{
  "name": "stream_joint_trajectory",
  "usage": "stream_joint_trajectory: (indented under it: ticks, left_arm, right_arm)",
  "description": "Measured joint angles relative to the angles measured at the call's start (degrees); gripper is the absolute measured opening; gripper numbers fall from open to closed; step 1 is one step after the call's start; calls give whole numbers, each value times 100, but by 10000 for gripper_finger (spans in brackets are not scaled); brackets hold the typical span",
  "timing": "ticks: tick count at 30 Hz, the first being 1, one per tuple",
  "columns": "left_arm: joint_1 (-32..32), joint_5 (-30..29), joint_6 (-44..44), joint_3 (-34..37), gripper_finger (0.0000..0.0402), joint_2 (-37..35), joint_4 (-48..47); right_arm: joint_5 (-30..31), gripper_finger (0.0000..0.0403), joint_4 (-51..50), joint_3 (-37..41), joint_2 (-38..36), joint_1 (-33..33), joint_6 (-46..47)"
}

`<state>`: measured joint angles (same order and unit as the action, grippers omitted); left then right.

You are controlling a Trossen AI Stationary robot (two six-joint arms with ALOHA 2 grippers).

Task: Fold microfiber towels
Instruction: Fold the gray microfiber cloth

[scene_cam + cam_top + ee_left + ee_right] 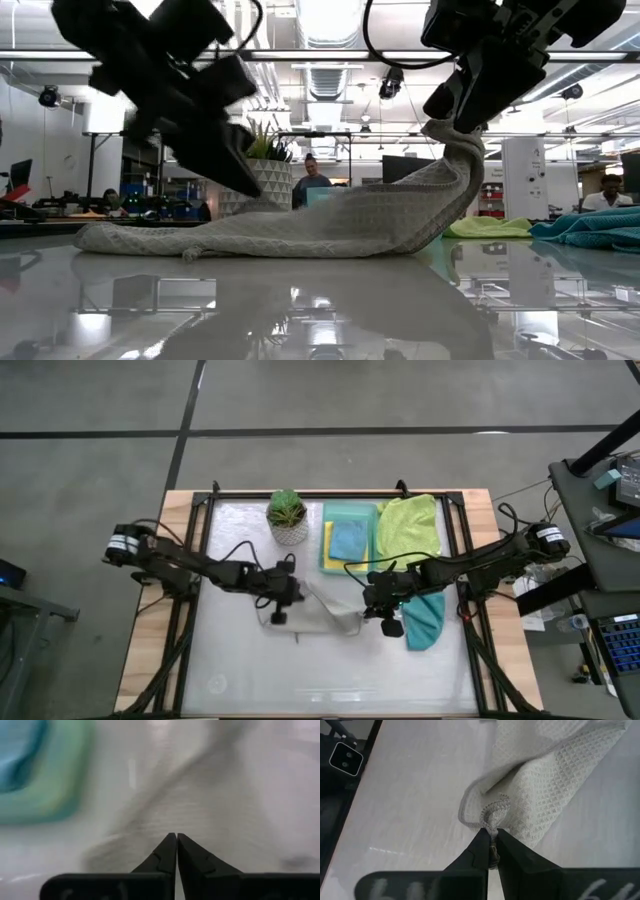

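A pale grey towel (318, 616) lies mid-table between my two grippers, its left end (100, 238) flat on the table. My left gripper (279, 616) is shut above the towel's left part (255, 198). My right gripper (455, 118) is shut on its raised right corner. A teal towel (425, 622) lies crumpled on the table right of the right gripper. A lime green towel (410, 525) lies at the far right. A light blue towel (348, 541) rests in a mint tray (352, 512) on top of a yellow one (326, 548). My left gripper is above the grey towel with its shut fingertips (172, 845) empty, slanting down from the table's left. The cloth lies below the tips there; the fingers pinch nothing. My right gripper pinches a bunched corner (495, 815) of the grey towel between its two fingertips, slanting down from the right. That corner is lifted clear, and the cloth hangs from it down to the table (420, 240).
A small potted plant (288, 516) stands at the far middle, left of the tray. A dark frame (470, 560) runs around the white work surface. Bare surface (330, 680) lies toward the near edge. People show in the room beyond the table.
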<state>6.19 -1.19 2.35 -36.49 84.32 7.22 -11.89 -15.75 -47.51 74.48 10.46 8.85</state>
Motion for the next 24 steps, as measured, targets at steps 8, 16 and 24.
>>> stream_joint_trajectory:
  ticks: [8, 16, 24]
  left_arm:
    - [479, 109, -354, 13, 0, -475, -576]
    - [289, -993, -1365, 38, 2, -453, -679]
    - [-115, -1020, -1380, 43, 80, -444, -583]
  right_arm:
    - [-1, 13, 47, 0, 0, 0, 10]
    - [1, 13, 133, 0, 0, 0, 3]
    - [-1, 13, 131, 2, 0, 0, -56]
